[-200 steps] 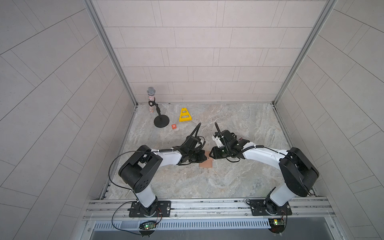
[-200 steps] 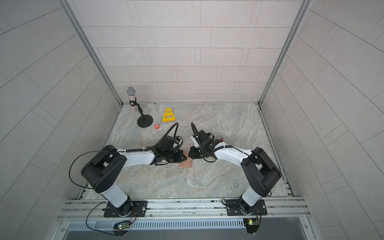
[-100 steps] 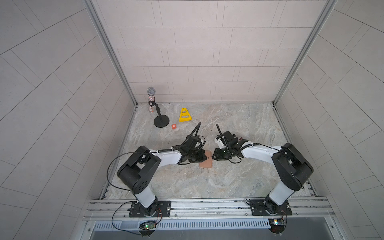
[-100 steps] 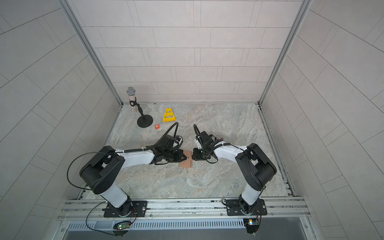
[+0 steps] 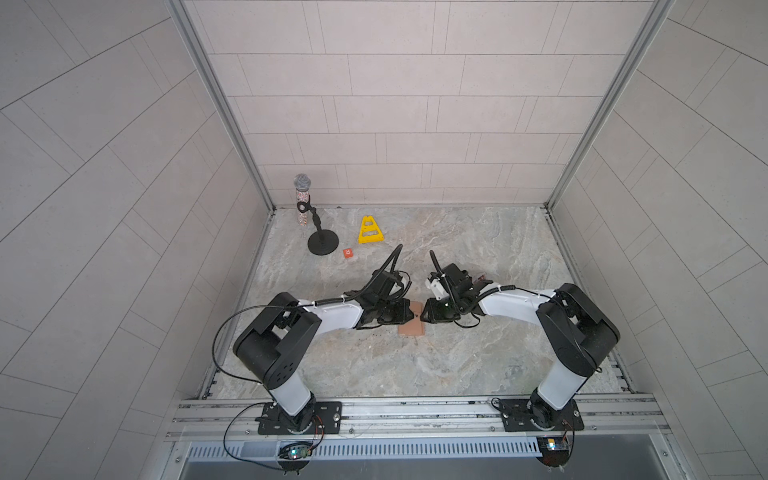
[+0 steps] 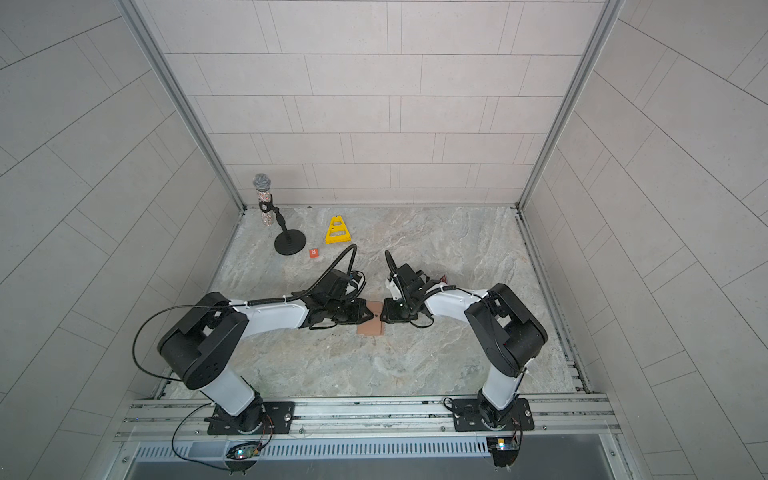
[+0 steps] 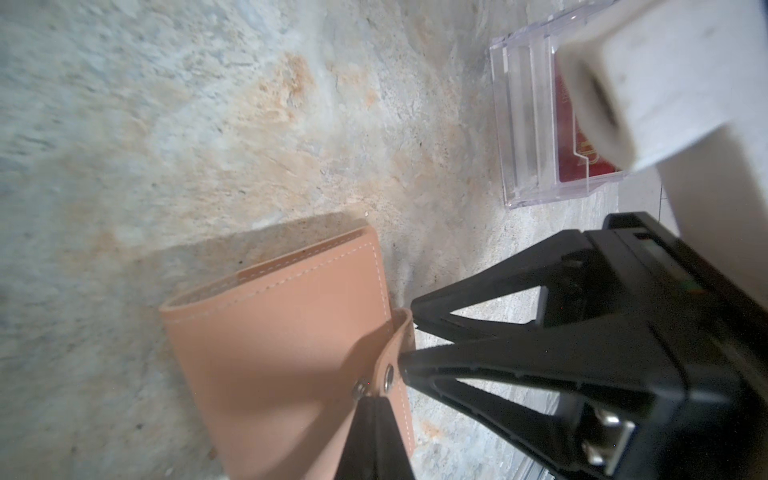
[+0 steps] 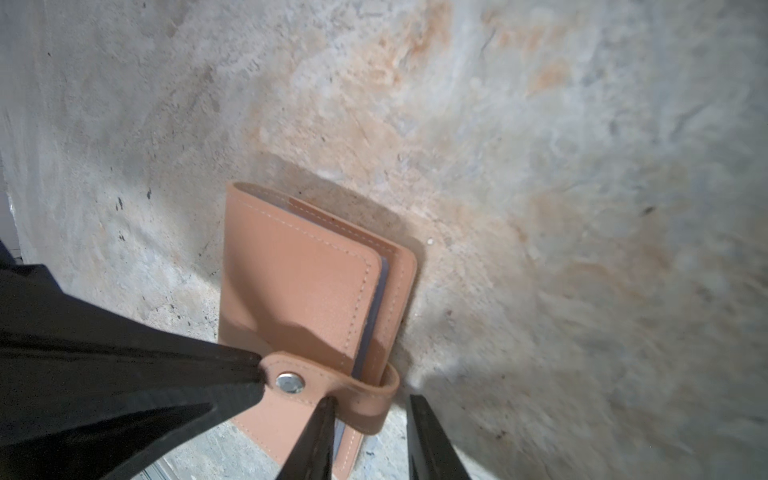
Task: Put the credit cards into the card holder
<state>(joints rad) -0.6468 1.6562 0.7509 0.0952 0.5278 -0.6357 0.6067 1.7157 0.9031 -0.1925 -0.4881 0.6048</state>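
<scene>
Snap tab (image 8: pixel 320 384) unfastened on closed card holder (image 8: pixel 299 282). Left gripper (image 7: pixel 374 409), jaws shut, pins it down. Right gripper (image 8: pixel 370 399), jaws narrowly apart, straddles tab. Advise closing, then peeling upward.

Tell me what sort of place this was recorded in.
Probably a purpose-built robot test cell, not a home: pale tiled walls box in a marble-patterned tabletop, and a left arm and a right arm are mounted on an aluminium rail.
</scene>
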